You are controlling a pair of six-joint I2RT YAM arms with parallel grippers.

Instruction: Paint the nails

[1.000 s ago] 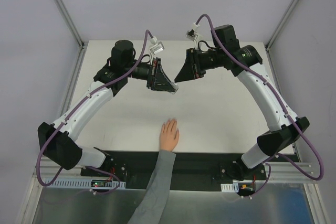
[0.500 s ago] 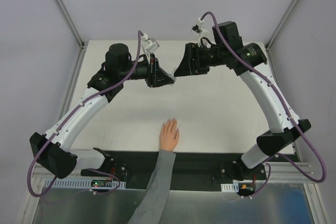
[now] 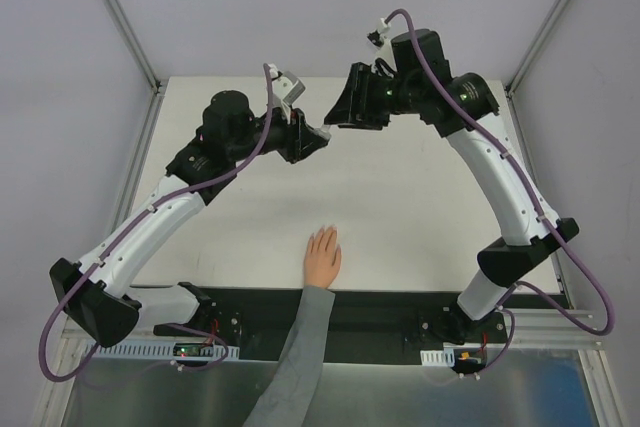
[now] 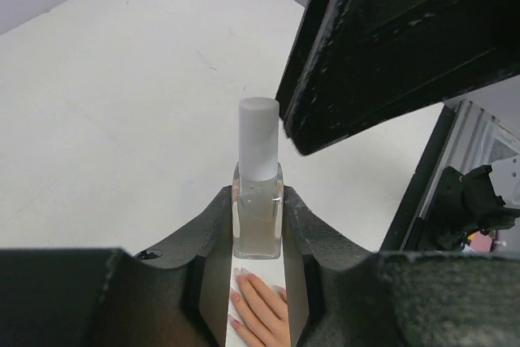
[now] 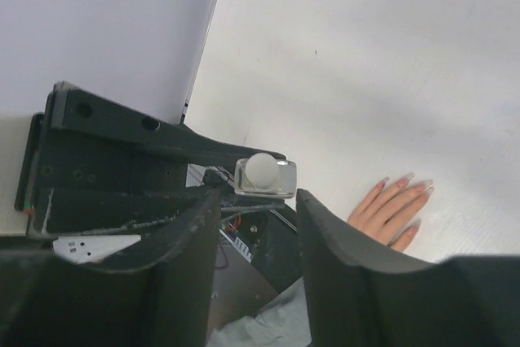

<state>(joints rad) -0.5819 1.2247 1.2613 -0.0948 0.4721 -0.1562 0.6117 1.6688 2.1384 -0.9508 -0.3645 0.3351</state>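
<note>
A pale hand [image 3: 322, 257] lies flat on the white table [image 3: 430, 217] at its near edge, fingers together, with a grey sleeve [image 3: 298, 352]. Its nails [image 3: 325, 232] point away from me; they also show in the left wrist view [image 4: 236, 299] and the right wrist view [image 5: 407, 178]. My left gripper [image 3: 322, 133] is shut on a small clear bottle [image 4: 257, 221] with a white cap [image 4: 258, 137], held in the air above the table's far middle. My right gripper [image 3: 335, 123] is open, and its fingers [image 5: 333, 225] stand on either side of the cap [image 5: 263, 170] without touching it.
The black base plate [image 3: 390, 309] with both arm mounts runs along the near edge, right beside the wrist. Metal frame posts [image 3: 125, 22] and grey walls enclose the table at the back and sides.
Both grippers have moved toward the far side. The left one has tilted with the bottle, and the right gripper has come close around the cap. The hand has not moved.
</note>
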